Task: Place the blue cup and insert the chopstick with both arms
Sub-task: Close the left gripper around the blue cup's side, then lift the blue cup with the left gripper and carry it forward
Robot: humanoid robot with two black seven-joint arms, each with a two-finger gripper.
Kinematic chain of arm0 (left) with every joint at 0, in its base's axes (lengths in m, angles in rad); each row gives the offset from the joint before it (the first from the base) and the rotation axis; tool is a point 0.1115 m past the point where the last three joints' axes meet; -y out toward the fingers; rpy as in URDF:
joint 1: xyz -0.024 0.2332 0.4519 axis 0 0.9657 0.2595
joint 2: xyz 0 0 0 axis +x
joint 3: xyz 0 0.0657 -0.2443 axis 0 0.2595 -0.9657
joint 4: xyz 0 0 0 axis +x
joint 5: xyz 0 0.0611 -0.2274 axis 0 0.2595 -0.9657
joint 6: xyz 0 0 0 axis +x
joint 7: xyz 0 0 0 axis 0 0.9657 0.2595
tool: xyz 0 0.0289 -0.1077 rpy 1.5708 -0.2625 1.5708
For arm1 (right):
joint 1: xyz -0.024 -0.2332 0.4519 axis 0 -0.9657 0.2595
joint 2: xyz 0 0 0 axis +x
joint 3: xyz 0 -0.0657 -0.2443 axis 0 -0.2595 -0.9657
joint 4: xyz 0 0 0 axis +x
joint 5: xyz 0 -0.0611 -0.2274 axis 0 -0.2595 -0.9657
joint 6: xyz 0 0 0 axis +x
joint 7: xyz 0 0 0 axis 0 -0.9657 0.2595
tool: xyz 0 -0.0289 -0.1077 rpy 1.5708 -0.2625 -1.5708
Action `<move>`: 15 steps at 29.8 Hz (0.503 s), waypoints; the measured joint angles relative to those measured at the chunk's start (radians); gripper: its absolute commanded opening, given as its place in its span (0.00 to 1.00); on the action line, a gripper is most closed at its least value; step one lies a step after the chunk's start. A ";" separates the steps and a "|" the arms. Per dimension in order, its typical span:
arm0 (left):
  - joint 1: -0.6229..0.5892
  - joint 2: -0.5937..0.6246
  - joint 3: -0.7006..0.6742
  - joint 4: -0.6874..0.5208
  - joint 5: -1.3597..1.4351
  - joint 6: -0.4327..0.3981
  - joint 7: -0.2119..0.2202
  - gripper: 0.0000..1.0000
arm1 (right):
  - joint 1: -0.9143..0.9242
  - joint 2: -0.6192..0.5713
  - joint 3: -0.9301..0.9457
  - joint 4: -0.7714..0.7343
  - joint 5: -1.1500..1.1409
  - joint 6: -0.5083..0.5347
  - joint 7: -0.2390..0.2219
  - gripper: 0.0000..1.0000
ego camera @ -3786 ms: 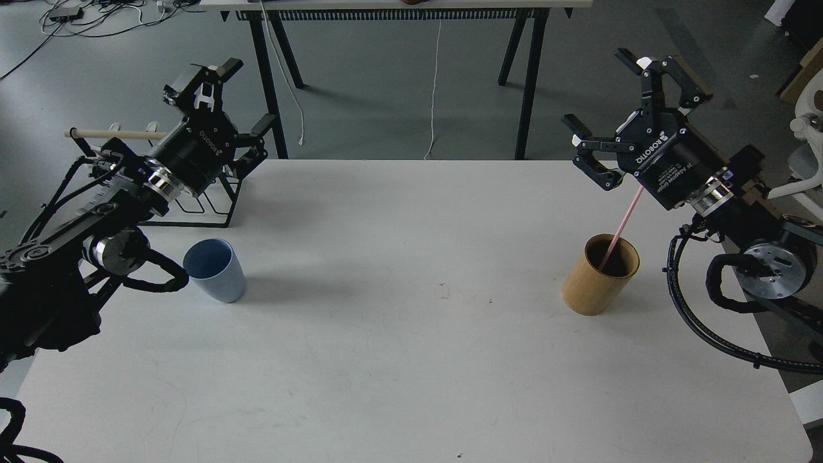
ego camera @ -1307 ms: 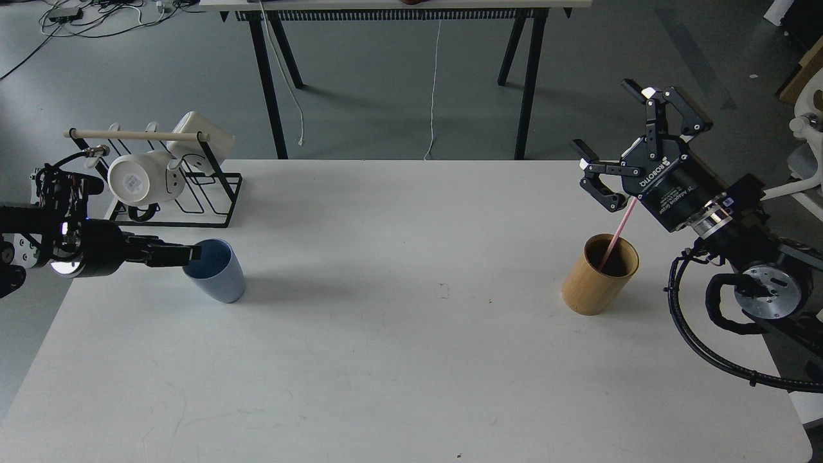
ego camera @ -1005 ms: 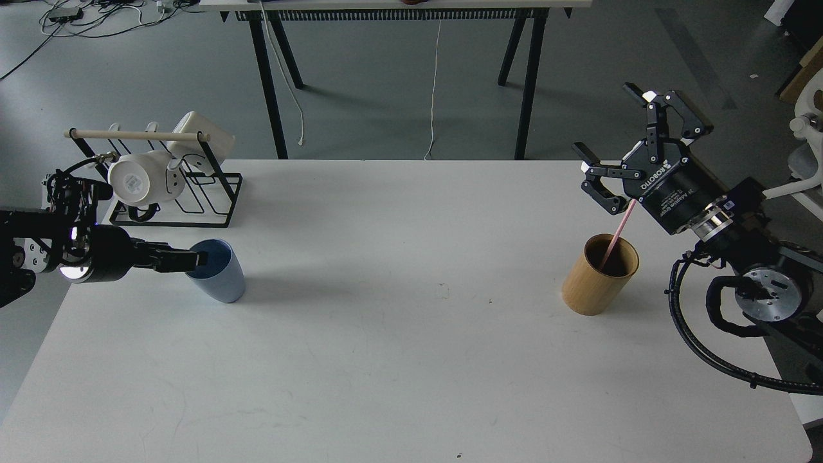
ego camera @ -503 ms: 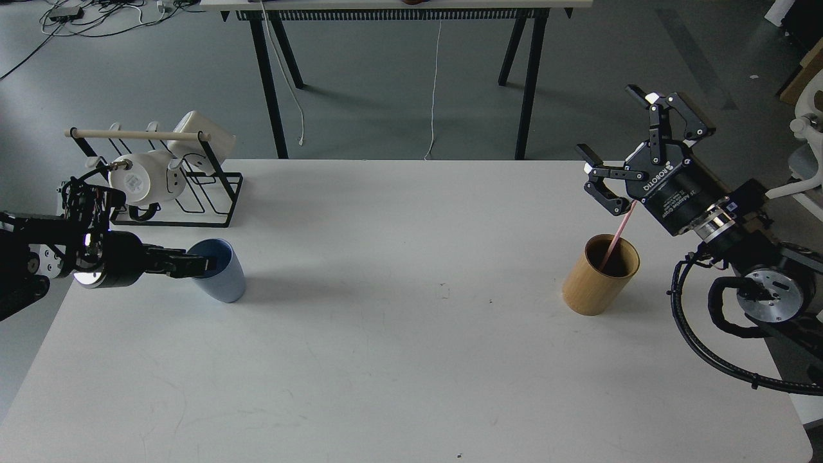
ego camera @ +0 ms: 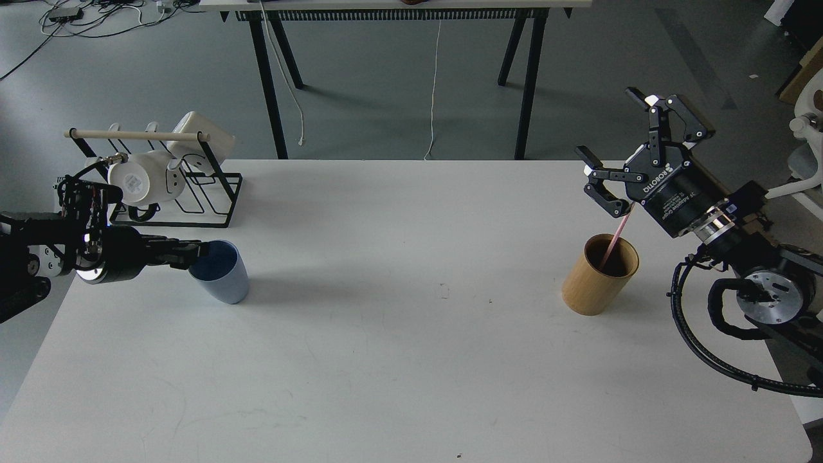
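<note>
a: where was the blue cup [ego camera: 220, 272]?

b: at the left of the frame, on the white table [ego camera: 398, 360], a little below the black wire mug rack [ego camera: 193, 193]. it leaned slightly, its darker blue mouth turned up and to the left.

a: and the left gripper [ego camera: 193, 247]?

b: it came in level from the left edge, its tip right at the cup's left rim. from this side the dark fingers ran together, so i could not tell whether they were parted or pinched on the rim.

a: the chopstick [ego camera: 615, 236]?

b: the pink chopstick stood slanted in the tan wooden cylinder holder [ego camera: 600, 274] at the right of the frame, lower end inside, upper end leaning up and to the right.

a: was the right gripper [ego camera: 622, 149] on it?

b: no. it hung above the holder in the upper right with its jaws spread wide, one finger [ego camera: 601, 193] low beside the stick's top and the other [ego camera: 669, 116] raised high. the stick's top end passed behind the lower finger, and nothing was clamped.

a: anything else on the table?

b: two white mugs [ego camera: 138, 183] hung on the rack under its pale wooden dowel [ego camera: 138, 136], in the upper left. the cup and the holder sat well apart, with bare tabletop between them.
</note>
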 measured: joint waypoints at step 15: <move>0.012 0.026 -0.023 -0.059 -0.066 0.032 0.000 0.00 | 0.000 -0.001 -0.001 0.000 0.000 0.000 0.000 0.97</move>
